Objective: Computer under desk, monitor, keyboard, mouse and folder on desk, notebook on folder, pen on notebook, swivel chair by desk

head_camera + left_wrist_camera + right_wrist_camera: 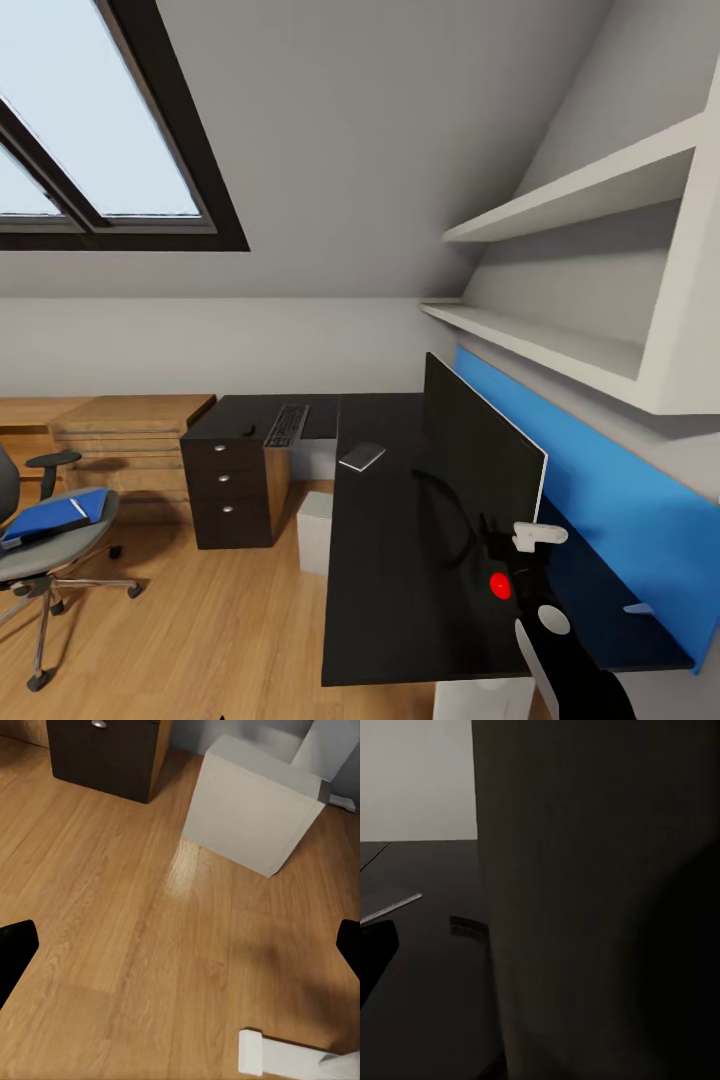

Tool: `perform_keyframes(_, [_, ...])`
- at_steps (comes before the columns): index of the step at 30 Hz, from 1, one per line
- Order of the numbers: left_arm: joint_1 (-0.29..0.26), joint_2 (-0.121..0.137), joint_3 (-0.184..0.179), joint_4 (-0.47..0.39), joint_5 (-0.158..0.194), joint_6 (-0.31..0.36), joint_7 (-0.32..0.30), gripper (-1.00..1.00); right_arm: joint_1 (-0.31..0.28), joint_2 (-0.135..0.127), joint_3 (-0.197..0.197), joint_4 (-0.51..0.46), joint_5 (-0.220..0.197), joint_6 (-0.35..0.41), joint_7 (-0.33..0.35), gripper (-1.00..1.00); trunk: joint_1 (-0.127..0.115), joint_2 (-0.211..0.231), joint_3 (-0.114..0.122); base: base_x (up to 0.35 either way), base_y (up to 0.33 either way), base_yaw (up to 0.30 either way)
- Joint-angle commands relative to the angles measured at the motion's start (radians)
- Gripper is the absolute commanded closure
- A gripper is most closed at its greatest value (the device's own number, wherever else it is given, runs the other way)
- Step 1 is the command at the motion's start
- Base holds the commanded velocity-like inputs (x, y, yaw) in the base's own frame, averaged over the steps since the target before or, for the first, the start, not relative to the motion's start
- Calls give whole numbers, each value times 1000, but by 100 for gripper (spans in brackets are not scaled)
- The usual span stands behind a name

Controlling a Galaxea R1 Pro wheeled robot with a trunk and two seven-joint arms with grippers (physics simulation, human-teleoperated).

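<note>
The black L-shaped desk (390, 580) runs along the right wall. The wide monitor (480, 440) stands on it, seen edge-on, one end nearest me. My right gripper (508, 560) is open at that near end, the dark panel (600, 907) right against it. The keyboard (288, 424) and the small mouse (248, 431) lie on the desk's far wing, the pale notebook (362, 456) at the corner. The grey computer (315, 530) stands under the desk. The blue folder (55, 515) lies on the swivel chair (50, 560). My left gripper (180, 960) hangs open over the floor near the computer (255, 802).
A light wooden cabinet (125, 430) stands behind the chair, left of the black drawers (228, 485). White shelves (560, 340) jut out above a blue wall panel (620, 500) behind the monitor. A white desk foot (289, 1057) rests on the wooden floor (200, 620).
</note>
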Motion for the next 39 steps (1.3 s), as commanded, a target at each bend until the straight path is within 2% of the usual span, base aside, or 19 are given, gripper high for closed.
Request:
perform_keyframes(1, [-1,0,3,1,9,0,-10,-100,-1,0,0,1,6,-2,-5,-100,0,-1,-2,0,-25,0])
perform_keyframes(39, [-1,0,5,1,9,0,-10,-100,-1,0,0,2,8,-2,-4,-100,0,-1,-2,-28,19,0])
